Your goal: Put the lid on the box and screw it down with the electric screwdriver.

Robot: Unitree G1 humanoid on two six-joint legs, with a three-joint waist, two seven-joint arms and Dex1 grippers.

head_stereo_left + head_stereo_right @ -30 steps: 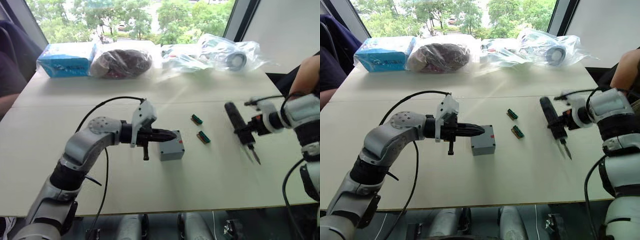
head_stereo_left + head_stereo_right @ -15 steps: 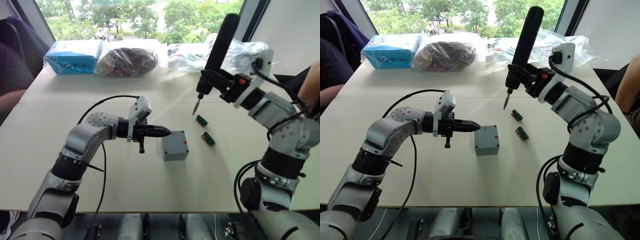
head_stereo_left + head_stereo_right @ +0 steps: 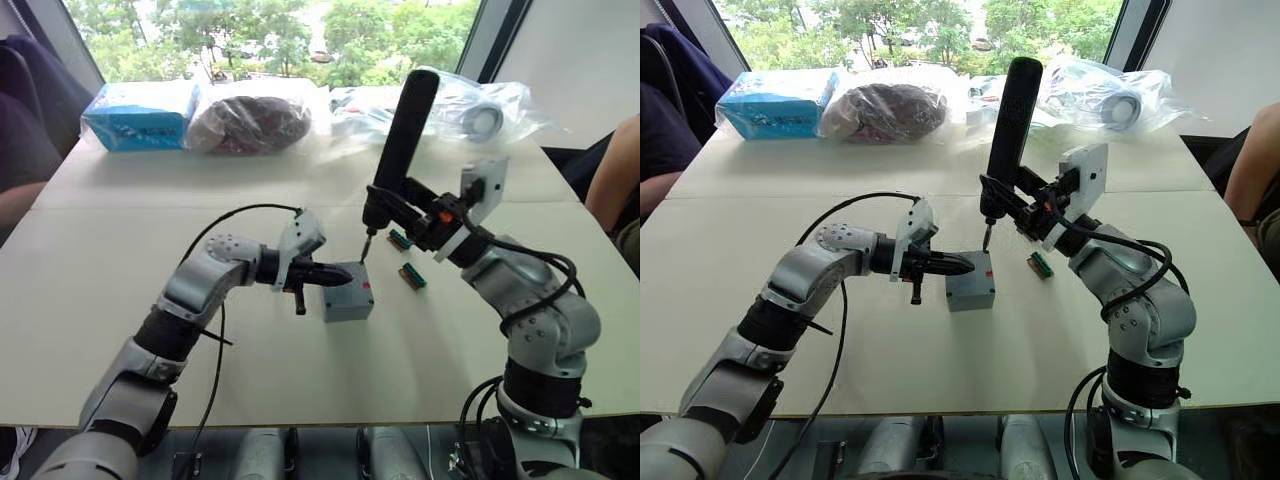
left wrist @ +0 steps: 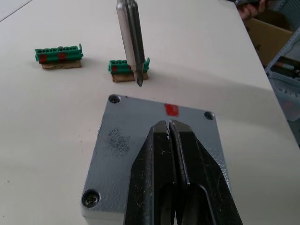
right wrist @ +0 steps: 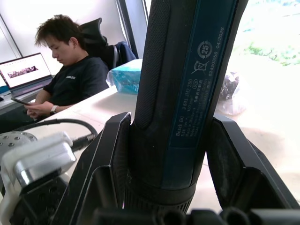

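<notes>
Screwdriver (image 3: 397, 145) now down over lid (image 4: 140, 154)

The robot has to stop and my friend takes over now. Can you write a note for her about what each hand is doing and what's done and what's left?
Left gripper: fingers shut, tips resting on the lid, steadying it.
Right gripper: shut on the electric screwdriver, held nearly upright; its bit hovers just above the lid's far edge, by the far corner screw hole.
The lid already sits on the box, mid-table.
Two green blocks lie just right of the box.
Left: lower the bit into each corner screw and drive it down.
</notes>
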